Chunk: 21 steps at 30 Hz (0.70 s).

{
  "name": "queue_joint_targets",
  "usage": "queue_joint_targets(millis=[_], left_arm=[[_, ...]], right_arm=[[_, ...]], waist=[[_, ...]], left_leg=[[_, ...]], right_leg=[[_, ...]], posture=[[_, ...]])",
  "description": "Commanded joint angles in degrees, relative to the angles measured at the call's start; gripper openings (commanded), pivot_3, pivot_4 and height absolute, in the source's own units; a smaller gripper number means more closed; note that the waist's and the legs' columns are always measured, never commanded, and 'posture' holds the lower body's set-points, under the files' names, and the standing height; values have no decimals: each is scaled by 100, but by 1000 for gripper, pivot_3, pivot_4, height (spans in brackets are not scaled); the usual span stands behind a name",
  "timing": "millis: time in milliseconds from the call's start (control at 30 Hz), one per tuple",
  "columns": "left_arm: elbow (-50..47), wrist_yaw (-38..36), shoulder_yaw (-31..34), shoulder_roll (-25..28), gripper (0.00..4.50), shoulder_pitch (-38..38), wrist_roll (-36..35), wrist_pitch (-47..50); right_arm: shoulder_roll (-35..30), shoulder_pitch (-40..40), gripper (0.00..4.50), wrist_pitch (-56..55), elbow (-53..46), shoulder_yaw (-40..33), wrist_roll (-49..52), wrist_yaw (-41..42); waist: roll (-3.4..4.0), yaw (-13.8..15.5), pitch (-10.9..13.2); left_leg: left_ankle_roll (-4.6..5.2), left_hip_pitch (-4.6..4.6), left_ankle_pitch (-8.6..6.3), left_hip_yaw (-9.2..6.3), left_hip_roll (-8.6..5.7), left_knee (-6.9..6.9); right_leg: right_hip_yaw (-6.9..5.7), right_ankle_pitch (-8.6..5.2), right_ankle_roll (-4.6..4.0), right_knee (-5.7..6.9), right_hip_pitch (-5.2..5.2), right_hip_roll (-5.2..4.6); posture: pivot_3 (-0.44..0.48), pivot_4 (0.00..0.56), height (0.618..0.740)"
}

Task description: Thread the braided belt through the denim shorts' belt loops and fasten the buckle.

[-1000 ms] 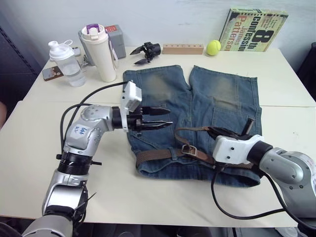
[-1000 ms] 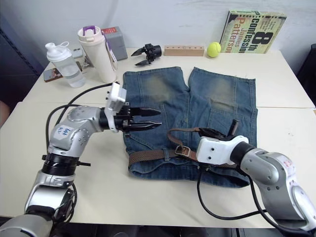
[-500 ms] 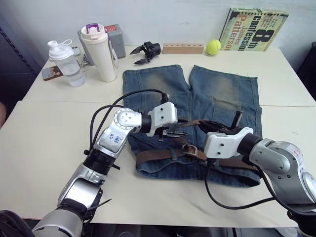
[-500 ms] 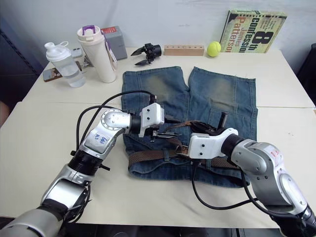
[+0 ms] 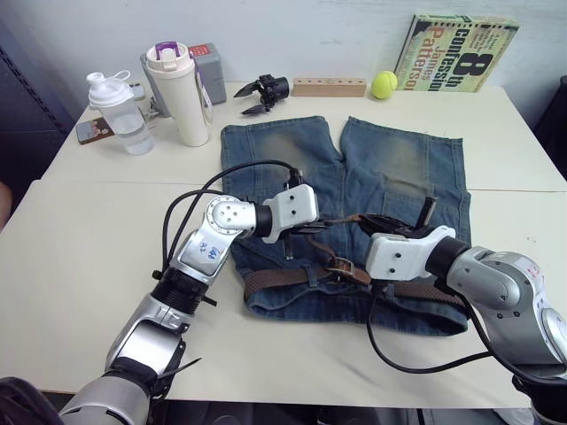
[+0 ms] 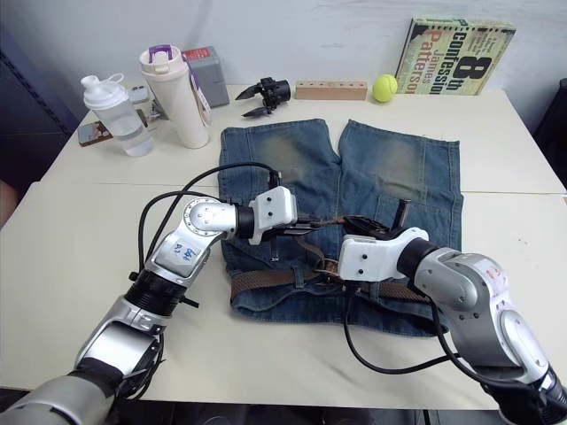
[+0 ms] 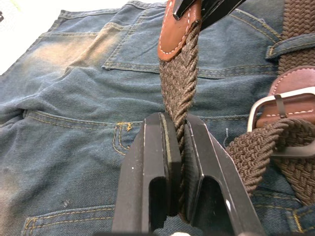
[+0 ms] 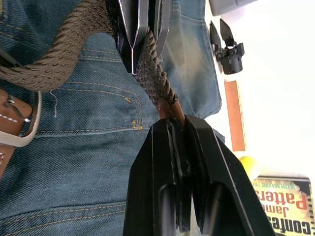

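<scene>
The denim shorts [image 5: 399,168] lie flat on the table, waistband toward me. The braided belt [image 5: 275,280] runs along the waistband under a belt loop [image 7: 294,44]. Its silver buckle [image 5: 339,266] rests near the middle of the waistband. The belt's free end rises above the shorts between my two grippers. My left gripper [image 7: 176,120] is shut on the brown braid just behind the tan tip [image 7: 173,29]. My right gripper [image 8: 179,123] is shut on that tan tip. Seen from the head, the two grippers [image 5: 321,227] [image 5: 365,220] meet almost fingertip to fingertip.
At the back left stand a white tumbler [image 5: 182,93], a clear shaker bottle [image 5: 120,111], a grey box [image 5: 209,64] and a phone [image 5: 90,131]. A black clamp part [image 5: 261,91], a wooden block [image 5: 328,87], a tennis ball [image 5: 383,84] and a book [image 5: 456,51] line the far edge.
My left arm swung right from the shorts' left side to the raised belt end and shut on the braid. My right gripper carried the tip up and leftward to meet it.
</scene>
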Motion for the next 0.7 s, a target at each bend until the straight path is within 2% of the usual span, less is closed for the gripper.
queue_joint_targets(millis=[33, 133, 167, 200, 333, 367, 467, 567, 667, 700], left_arm=[[-204, 134, 42, -105, 48, 57, 11, -12], [-301, 236, 85, -253, 48, 168, -93, 150], [-336, 251, 97, -286, 0, 200, -117, 208], [-396, 282, 134, -323, 0, 258, -162, 315], [-559, 378, 232, -394, 0, 396, -248, 556], [-609, 454, 276, -417, 0, 444, -267, 607], [-797, 616, 463, -468, 0, 603, -406, 766], [-1074, 724, 736, -498, 0, 786, -654, 839], [-1344, 995, 1009, -576, 0, 1004, -800, 766], [-1518, 991, 1083, -585, 0, 1156, -922, 759]], right_arm=[[110, -51, 0, 71, -426, -68, 20, -22], [226, -5, 0, 224, -492, -183, -17, -126], [268, 9, 800, 258, -517, -246, -22, -174], [402, 17, 1027, 493, -575, -342, 151, -146], [697, -13, 3024, 1125, -774, -580, 335, -162], [774, 46, 3461, 1619, -909, -928, 587, -39], [982, 102, 3461, 2744, -1235, -1764, 1229, 173], [1267, 114, 3461, 3613, -1483, -2302, 1790, 188], [1525, 320, 2639, 4215, -1801, -2233, 2082, 16], [1648, 480, 2184, 4470, -1923, -1993, 2108, -135]], waist=[[0, -1, 0], [0, 1, 0], [0, 2, 0], [0, 1, 0], [0, 4, 0], [0, 2, 0], [0, 12, 0], [0, 2, 0], [2, -2, -1], [2, -1, -1]], left_leg=[[0, 0, 0, 0, 0, 0], [0, 0, 0, 0, 0, 0], [0, 0, 0, 0, 0, 0], [0, 0, 0, -2, 0, 0], [0, -2, 0, -10, -2, 0], [0, -2, 0, -10, -2, 1], [0, -3, 0, -19, -2, 0], [0, -4, 0, -38, -2, -1], [0, -1, 1, -44, 0, -2], [0, -2, 1, -46, 0, -2]], right_leg=[[0, 0, 0, 0, 0, 0], [0, 0, 0, 0, 0, 0], [0, 0, 0, 0, 0, 0], [1, 0, 0, 0, 0, 0], [3, 0, 0, 0, 3, -1], [3, 0, 0, 0, 3, -1], [6, 0, 0, -1, 4, -1], [7, 0, 0, -5, 7, -1], [8, 0, -1, -2, 6, 2], [10, 0, -1, -2, 7, 2]], posture=[[0, 150, 657], [0, 150, 657], [0, 150, 657], [0, 150, 657], [0, 150, 657], [0, 150, 657], [0, 150, 657], [0, 150, 657], [0, 150, 657], [0, 150, 657]])
